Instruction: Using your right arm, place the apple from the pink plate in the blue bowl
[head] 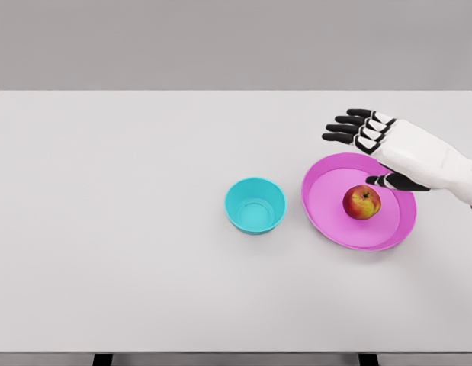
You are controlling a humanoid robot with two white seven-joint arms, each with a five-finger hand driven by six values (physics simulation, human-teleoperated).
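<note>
White table [129, 267], apple [361, 202] on pink plate [327, 217], right robot hand [388, 149] spread, seemingly above far rim

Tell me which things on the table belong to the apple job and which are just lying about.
Belonging to the job: apple, pink plate under it, blue bowl left of the plate, right hand open above the plate's far rim.
Lying about: nothing besides the white table.

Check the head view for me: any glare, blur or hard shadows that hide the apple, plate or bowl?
Head view: even, soft light, no glare, only faint shadows; the apple, pink plate and blue bowl read sharp. The right robot hand overlaps the plate's far rim but leaves the apple unhidden.
</note>
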